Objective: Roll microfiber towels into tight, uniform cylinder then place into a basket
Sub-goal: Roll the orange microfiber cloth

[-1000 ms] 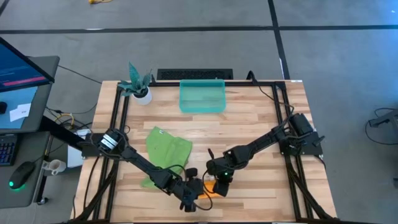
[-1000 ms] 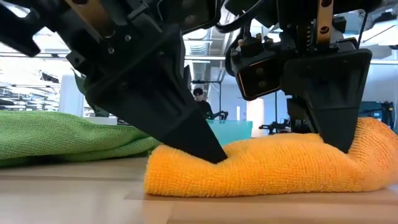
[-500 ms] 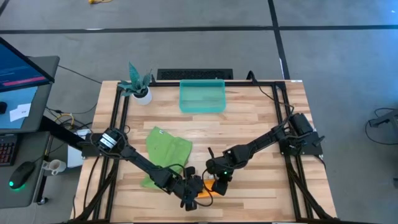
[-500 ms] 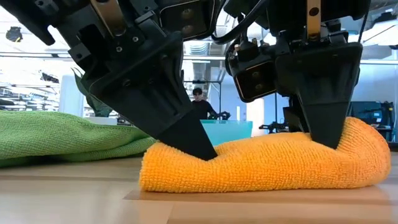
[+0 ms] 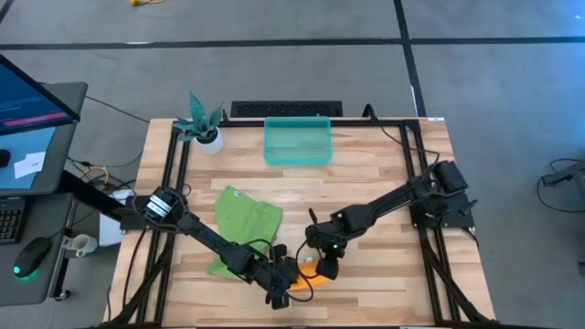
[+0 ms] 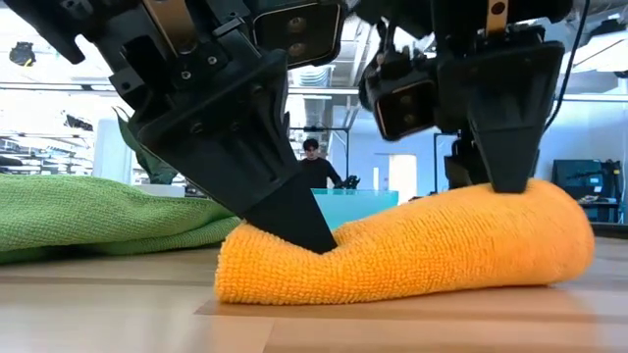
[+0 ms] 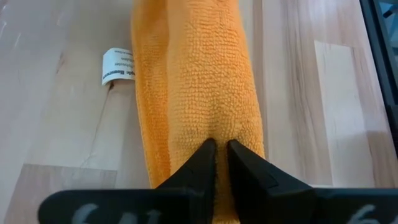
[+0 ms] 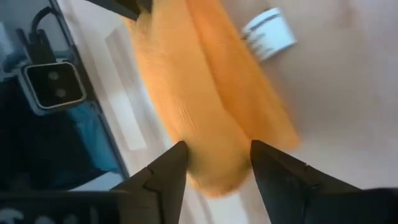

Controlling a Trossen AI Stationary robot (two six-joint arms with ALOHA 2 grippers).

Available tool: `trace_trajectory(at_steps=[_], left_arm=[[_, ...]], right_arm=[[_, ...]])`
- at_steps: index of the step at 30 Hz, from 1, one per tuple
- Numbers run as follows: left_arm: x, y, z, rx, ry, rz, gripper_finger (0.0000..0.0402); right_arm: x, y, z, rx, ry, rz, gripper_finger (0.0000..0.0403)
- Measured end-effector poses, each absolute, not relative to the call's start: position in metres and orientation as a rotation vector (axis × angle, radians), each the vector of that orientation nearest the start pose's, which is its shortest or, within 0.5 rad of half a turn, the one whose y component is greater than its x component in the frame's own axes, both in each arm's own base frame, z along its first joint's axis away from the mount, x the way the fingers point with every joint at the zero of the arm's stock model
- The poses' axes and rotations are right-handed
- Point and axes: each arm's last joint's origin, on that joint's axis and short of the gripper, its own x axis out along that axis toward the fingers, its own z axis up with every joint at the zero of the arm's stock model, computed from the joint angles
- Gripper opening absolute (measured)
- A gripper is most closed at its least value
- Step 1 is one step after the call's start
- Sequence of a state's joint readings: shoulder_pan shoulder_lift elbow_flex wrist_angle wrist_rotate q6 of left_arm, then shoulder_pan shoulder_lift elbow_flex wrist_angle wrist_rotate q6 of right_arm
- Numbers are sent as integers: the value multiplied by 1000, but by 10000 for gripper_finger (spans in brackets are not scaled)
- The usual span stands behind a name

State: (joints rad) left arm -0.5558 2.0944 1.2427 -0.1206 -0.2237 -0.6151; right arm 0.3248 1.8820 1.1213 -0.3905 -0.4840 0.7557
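High view shows two microfiber towels: my left gripper pinches the rolled orange-yellow towel; my right gripper stands open over it; crumpled lime-green towel alongside.

The left gripper points down at 6 o'clock, jaws pinched nearly together. The right gripper, just beside it toward 3 o'clock, has jaws spread apart.

rolled towel lies at the table's front edge; basket at the back; second towel between.
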Motion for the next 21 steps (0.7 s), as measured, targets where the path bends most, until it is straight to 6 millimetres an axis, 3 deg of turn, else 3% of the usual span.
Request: trace_trajectory(at_steps=[10, 15, 21], left_arm=[[354, -212, 108, -194, 945, -12, 32], [354, -212, 108, -189, 941, -7, 32], [354, -212, 108, -183, 939, -8, 32]], right_arm=[[310, 126, 198, 489, 1257, 224, 193], [293, 149, 222, 331, 1118, 220, 186], [287, 194, 217, 153, 915, 218, 178]])
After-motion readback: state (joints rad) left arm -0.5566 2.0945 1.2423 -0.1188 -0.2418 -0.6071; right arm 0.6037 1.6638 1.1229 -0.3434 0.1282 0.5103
